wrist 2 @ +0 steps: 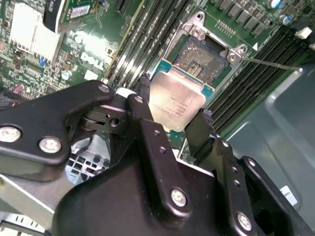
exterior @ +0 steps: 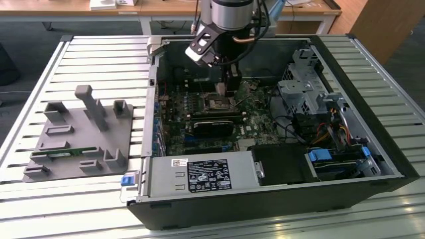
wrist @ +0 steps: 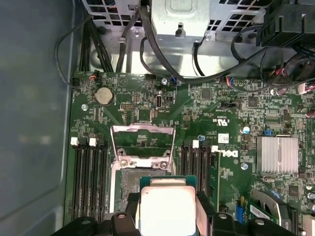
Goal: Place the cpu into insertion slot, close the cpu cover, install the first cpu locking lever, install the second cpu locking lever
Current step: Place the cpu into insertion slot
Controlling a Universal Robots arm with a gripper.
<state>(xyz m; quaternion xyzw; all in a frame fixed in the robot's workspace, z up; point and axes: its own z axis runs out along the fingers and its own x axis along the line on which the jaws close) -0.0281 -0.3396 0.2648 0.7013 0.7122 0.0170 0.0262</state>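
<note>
Now the pincer [wrist 2: 175, 104] clamps the cpu [wrist: 167, 210] over the bare socket [wrist: 129, 181]; the cpu cover [wrist: 142, 142] stands swung open; memory slots [wrist: 89, 177] flank the socket

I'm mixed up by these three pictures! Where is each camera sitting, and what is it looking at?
Exterior view: off the arm, high beside the open case, looking down into it; the arm and claw show.
First wrist view: on the arm, looking down at the board past the cpu and open cover; claw fingers show.
Second wrist view: on the arm, behind the black fingers, facing the socket.
Both wrist views share the cpu held in the claw near the socket.
</note>
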